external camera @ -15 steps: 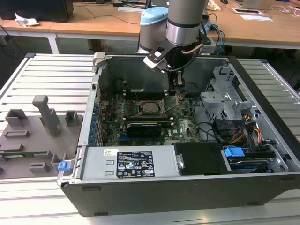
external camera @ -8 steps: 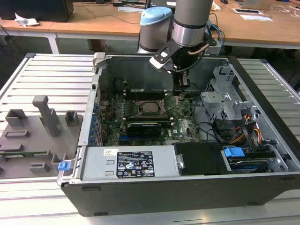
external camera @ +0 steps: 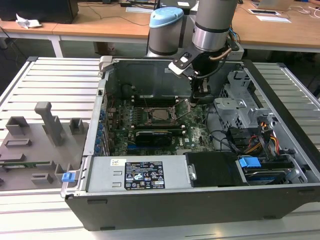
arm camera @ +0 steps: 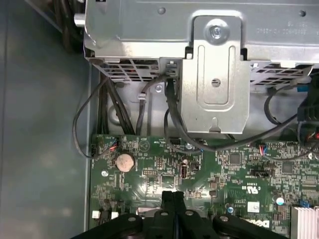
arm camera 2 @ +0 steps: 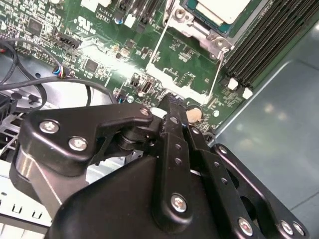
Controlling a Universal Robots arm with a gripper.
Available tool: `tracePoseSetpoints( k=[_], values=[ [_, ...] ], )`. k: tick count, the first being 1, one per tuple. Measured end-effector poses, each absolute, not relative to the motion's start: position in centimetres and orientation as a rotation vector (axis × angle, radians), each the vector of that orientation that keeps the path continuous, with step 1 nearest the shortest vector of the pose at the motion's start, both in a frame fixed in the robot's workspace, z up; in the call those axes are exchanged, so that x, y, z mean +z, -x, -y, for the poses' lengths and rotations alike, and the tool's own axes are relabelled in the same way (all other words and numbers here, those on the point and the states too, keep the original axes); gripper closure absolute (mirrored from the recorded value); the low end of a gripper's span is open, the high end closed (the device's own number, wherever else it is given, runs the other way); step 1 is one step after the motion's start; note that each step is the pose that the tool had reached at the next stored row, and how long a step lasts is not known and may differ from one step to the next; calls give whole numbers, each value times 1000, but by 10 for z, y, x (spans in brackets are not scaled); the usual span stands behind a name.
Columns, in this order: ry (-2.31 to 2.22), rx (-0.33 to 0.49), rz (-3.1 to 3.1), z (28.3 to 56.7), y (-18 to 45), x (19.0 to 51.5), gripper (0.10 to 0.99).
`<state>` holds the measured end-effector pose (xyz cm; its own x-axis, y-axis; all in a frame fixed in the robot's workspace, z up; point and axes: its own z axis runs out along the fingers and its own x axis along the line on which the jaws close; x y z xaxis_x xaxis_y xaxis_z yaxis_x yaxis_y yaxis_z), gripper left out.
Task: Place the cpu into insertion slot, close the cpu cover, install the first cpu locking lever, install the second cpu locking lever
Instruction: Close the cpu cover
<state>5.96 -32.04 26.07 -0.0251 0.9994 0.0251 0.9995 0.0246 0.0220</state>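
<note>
With my black gripper (arm camera 2: 172,103) pinched shut and empty beside the raised silvery cpu cover, a skewed push could gouge the green motherboard (arm camera 2: 99,45).

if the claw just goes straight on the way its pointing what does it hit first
Most likely the green motherboard, on the stretch beside the cpu. The claw points down at it with nothing seen between, though depth is unclear.

The jaws were matt black, studded with bright metal screws (arm camera 2: 178,202). The cpu (arm camera 2: 222,9) had a smooth, pale metal top; the motherboard (arm camera: 229,172) was glossy green, the drive cage (arm camera: 214,74) bare dull sheet metal, the counter (external camera: 50,80) ribbed pale metal.
</note>
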Motion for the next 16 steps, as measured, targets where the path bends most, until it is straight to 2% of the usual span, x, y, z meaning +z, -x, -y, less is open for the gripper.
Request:
tracePoseSetpoints(
  k=[16],
  values=[
    [2185,-40,2242,319,-68,248,980]
  ],
)
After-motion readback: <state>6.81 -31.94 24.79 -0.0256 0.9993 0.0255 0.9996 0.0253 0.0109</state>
